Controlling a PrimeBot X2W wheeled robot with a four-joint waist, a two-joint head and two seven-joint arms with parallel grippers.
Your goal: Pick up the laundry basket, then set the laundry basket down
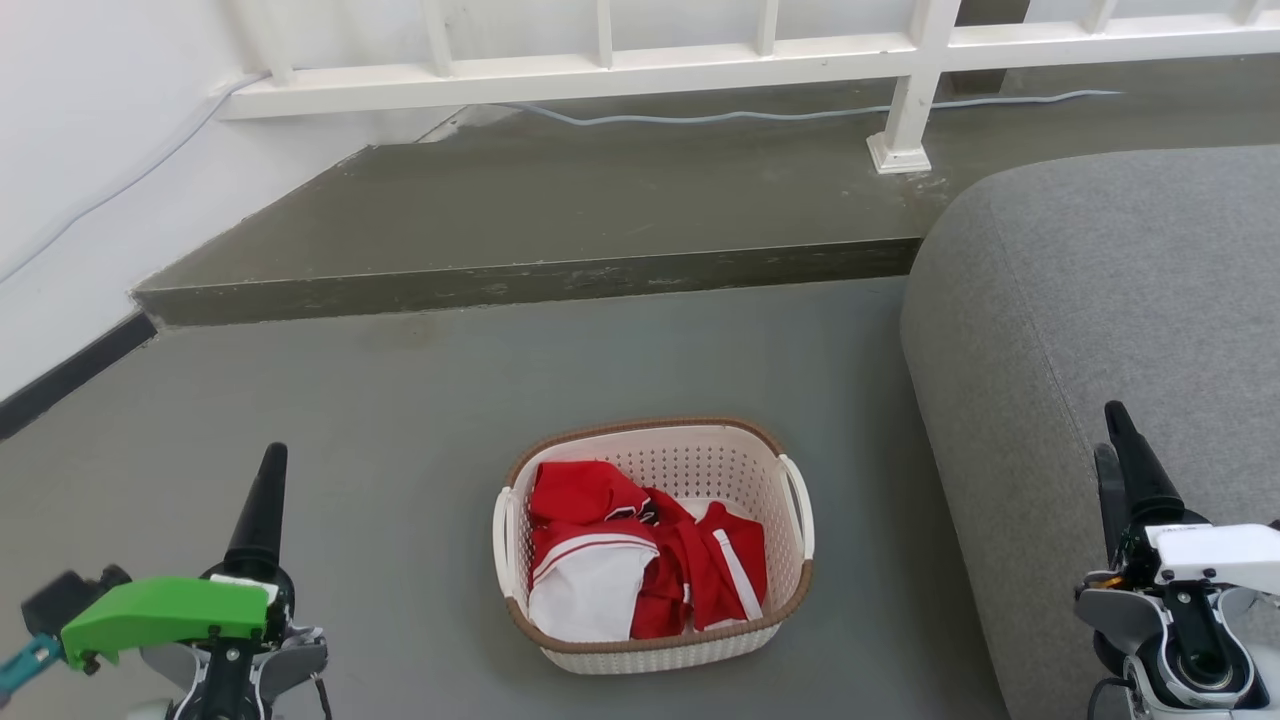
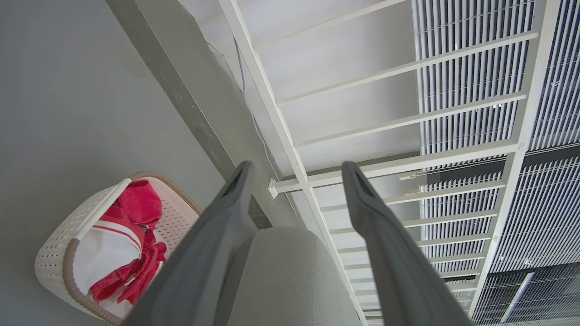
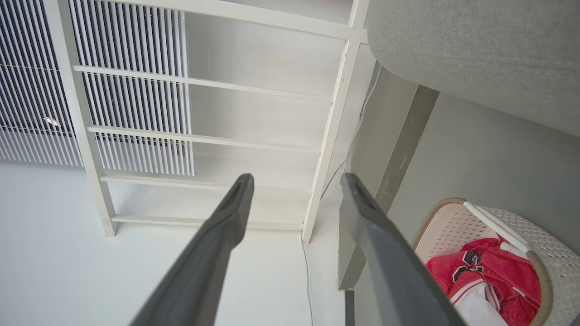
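Surveying edges: I see a grey sofa (image 1: 1100, 300) walling off my right, a raised step (image 1: 560, 210) with a white railing (image 1: 600, 75) ahead, and a white wall (image 1: 80, 150) on my left.
Open room: bare grey floor (image 1: 400, 420) runs left of the basket and forward to the step.
Basket position: the laundry basket (image 1: 690, 462) stands upright on the floor, centred before me, near the sofa but apart from it.
Basket heading: mouth up; its handle-to-handle axis runs across my view, the right end skewed slightly away.
Contents: red and white clothes (image 1: 640, 550).
Left arm: the left gripper (image 2: 297, 168) is low at my left, fingers pointing forward, spread and empty, well apart from the basket.
Right arm: the right gripper (image 3: 295, 177) is low in front of the sofa, fingers spread, gripping nothing.
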